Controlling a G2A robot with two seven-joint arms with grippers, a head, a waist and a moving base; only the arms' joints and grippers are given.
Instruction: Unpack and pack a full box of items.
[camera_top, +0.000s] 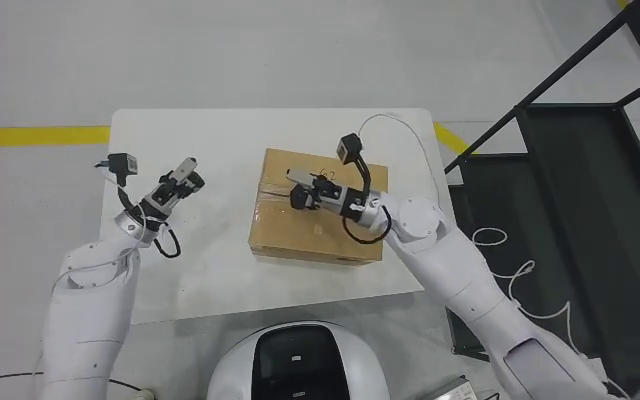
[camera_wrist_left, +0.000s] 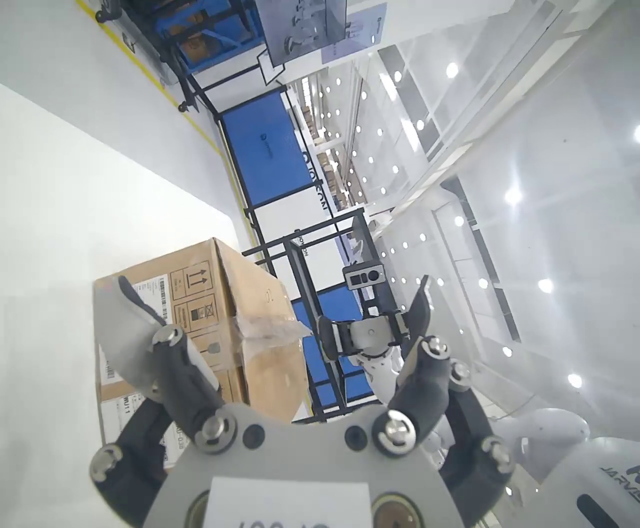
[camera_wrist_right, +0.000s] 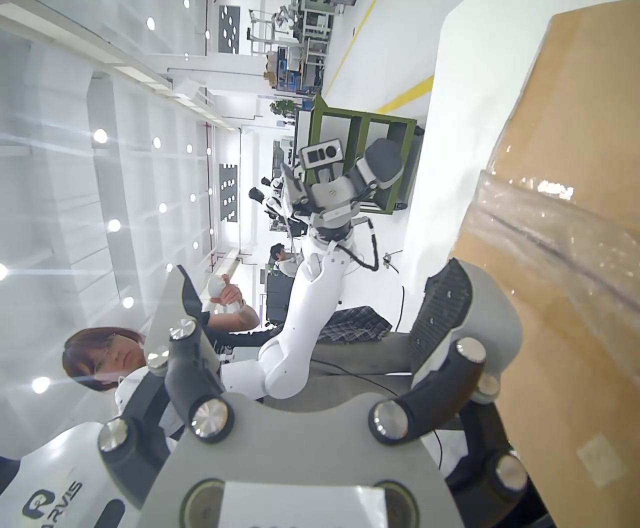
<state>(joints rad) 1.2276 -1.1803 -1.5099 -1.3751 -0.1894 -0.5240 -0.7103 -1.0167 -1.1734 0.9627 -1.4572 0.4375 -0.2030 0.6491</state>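
The box (camera_top: 295, 230) sits shut at the middle of the top view, slightly right of the table's centre, with clear tape (camera_wrist_right: 545, 220) running along its lid seam. It is plain stiff cardboard. If it is full, as the task says, it is probably heavy, so it is better opened where it stands than lifted. The tape looks glossy and wrinkled and would likely slip under the pads. A loose end of the tape or the edge of a flap seems the best place to take hold.

The right gripper (camera_top: 303, 190) is over the upper left part of the lid, its fingers spread and holding nothing. Whether a finger touches the cardboard I cannot tell. The left gripper (camera_top: 185, 180) is left of the box, well apart from it, above bare table, also spread wide and empty.

The table (camera_top: 200, 280) is white and smooth. Around it is pale floor (camera_top: 300, 50), with a yellow line (camera_top: 50, 135) at the left edge of the frame and a black stair frame (camera_top: 560, 140) at the right.
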